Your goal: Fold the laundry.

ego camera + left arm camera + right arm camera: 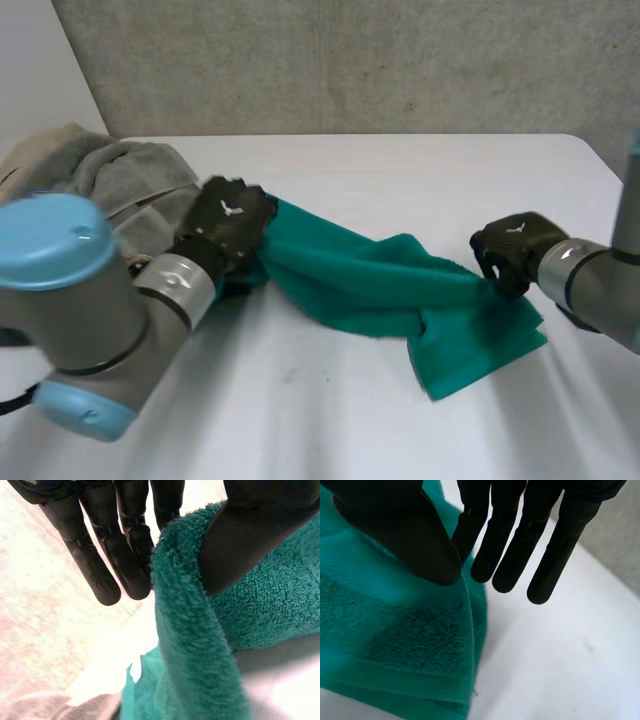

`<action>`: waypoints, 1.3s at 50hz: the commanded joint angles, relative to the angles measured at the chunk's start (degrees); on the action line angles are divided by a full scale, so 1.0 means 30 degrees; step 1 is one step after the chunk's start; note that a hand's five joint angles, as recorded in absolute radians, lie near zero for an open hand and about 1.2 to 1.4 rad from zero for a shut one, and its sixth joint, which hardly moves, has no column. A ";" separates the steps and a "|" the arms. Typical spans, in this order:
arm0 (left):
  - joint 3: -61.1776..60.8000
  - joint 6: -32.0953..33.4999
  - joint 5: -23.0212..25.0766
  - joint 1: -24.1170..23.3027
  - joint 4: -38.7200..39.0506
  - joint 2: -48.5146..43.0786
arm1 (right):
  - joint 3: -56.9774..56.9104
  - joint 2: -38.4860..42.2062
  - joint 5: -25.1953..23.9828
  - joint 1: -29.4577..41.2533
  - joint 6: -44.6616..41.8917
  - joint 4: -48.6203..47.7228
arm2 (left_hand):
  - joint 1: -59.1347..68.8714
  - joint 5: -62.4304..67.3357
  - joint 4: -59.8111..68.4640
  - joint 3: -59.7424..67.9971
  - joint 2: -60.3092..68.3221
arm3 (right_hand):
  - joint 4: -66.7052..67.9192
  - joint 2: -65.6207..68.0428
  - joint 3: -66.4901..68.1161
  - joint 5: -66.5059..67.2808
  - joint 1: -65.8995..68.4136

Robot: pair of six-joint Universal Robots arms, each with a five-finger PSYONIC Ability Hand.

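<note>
Head view: my left hand (228, 218) & right hand (512, 250) each pinch one end of green towel (370, 275) w/ thumb, prob. to pull it flat on table (400, 160) for folding.

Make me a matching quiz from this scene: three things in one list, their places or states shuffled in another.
1. left hand
2. right hand
3. heap of grey cloth

A. lies loose, in neither hand
B. pinches the teal terry towel at its end near the heap
C. pinches the towel's other end

Pairs: 1-B, 2-C, 3-A
</note>
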 commanded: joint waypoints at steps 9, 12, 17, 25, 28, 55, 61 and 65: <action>0.3126 0.0761 -0.1375 -0.0914 -0.0588 -0.3819 | -0.1039 0.1010 -0.0333 -0.1194 0.4067 0.0904 | 0.4674 0.4758 0.3743 0.3880 0.3808 | -1.3220 -1.2794 -1.3071 -1.2942 -1.1890; 0.3037 0.0791 -0.1404 -0.0914 -0.0733 -0.3731 | -0.0892 0.0480 -0.0538 -0.1284 0.4067 0.1079 | 0.4674 0.4758 0.3743 0.3880 0.3808 | -1.3561 -1.3135 -1.3411 -1.3282 -1.2230; 0.3037 0.0791 -0.1433 -0.0739 -0.1202 -0.3322 | -0.0395 0.0508 -0.1765 -0.1342 0.3920 0.1315 | 0.4674 0.4758 0.3743 0.3880 0.3808 | -1.3450 -1.3024 -1.3300 -1.3171 -1.2119; 0.2861 0.0674 -0.1404 -0.0621 -0.1320 -0.2589 | -0.0656 0.3052 -0.3847 -0.1138 0.3921 0.0671 | 0.4674 0.4758 0.3743 0.3880 0.3808 | -1.2667 -1.2242 -1.2518 -1.2389 -1.1337; 0.2890 0.0673 -0.1404 -0.0621 -0.1291 -0.2588 | -0.0920 0.3729 -0.3849 -0.1108 0.3862 0.0349 | 0.4674 0.4758 0.3743 0.3880 0.3808 | -1.0934 -1.0508 -1.0784 -1.0655 -0.9603; 1.4202 0.0879 -0.1140 0.1166 0.8761 -0.3497 | -0.6340 -0.1688 -0.0129 0.0152 0.0349 -1.4333 | 0.4674 0.4758 0.3743 0.3880 0.3808 | 0.4474 0.4899 0.4623 0.4752 0.5804; 1.0105 0.0879 -0.1228 0.1107 0.6329 -0.2152 | -0.5962 -0.1631 0.0018 0.0005 -0.0122 -1.1289 | 0.4674 0.4758 0.3743 0.3880 0.3808 | 0.4474 0.4899 0.4623 0.4752 0.5804; 0.6122 0.0849 -0.1316 0.1020 0.5273 -0.1066 | -0.4383 -0.1513 -0.0128 0.0006 -0.0152 -0.8827 | 0.4674 0.4758 0.3743 0.3880 0.3808 | 0.4474 0.4899 0.4623 0.4752 0.5804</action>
